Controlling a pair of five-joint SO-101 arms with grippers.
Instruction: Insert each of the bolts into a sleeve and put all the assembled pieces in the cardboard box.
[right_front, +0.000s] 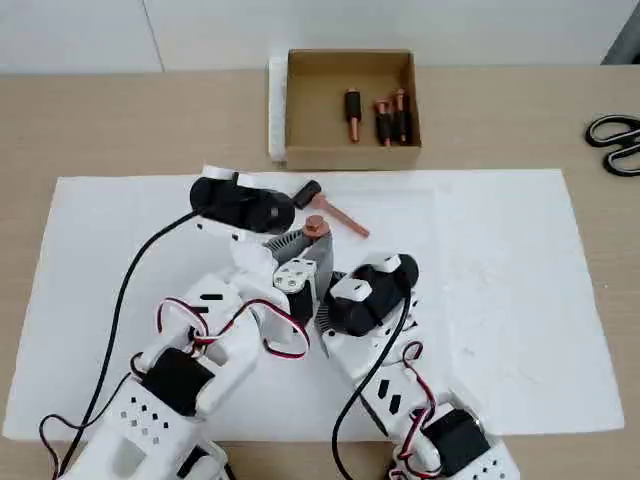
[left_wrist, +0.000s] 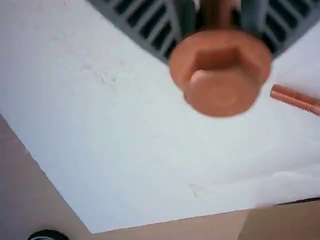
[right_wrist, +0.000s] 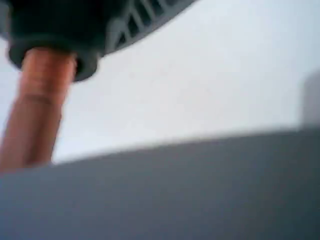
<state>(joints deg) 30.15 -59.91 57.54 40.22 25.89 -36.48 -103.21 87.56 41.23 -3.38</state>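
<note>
My two grippers meet at the middle of the white paper (right_front: 500, 300). A copper bolt stands head up (right_front: 316, 227) between them. In the left wrist view its hexagonal head (left_wrist: 220, 70) sits close, with my left gripper (right_front: 300, 245) shut on the shaft just under it from both sides. My right gripper (right_front: 322, 262) is shut on a black sleeve (right_wrist: 47, 47), and the bolt's threaded shaft (right_wrist: 35, 115) sticks out of that sleeve. A loose bolt (right_front: 345, 218) (left_wrist: 295, 100) and a loose black sleeve (right_front: 305, 190) lie on the paper just behind the grippers.
The cardboard box (right_front: 300, 100) stands at the back centre and holds three assembled pieces (right_front: 380, 115). Black scissors (right_front: 615, 142) lie on the bare table at the far right. Cables trail from both arm bases near the front edge.
</note>
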